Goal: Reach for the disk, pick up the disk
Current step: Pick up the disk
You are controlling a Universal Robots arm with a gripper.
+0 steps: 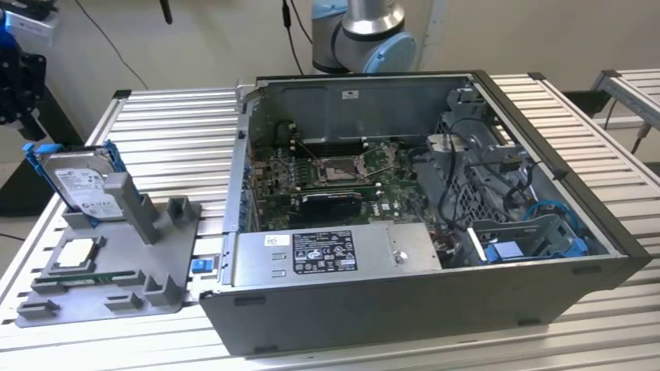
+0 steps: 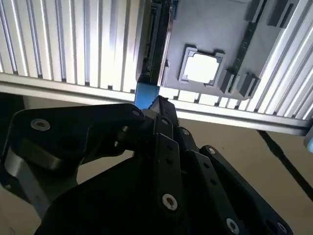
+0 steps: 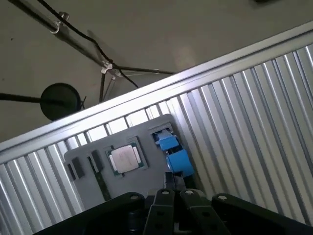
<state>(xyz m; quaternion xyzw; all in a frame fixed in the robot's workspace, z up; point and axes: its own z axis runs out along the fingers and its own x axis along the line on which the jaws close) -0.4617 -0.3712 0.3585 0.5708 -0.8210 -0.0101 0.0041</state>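
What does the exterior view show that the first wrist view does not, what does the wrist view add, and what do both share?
Exterior view: the open computer case with its motherboard, and the arm's base behind it. First wrist view: the floor, with cables and a round black base. Both: the disk standing in the grey tray, the chip lying flat on it, and the slatted table.

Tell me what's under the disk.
The grey tray, lying on the slatted table; the disk stands tilted in it. An upright post covers part of the disk's right side, but most of its lower edge is in view.
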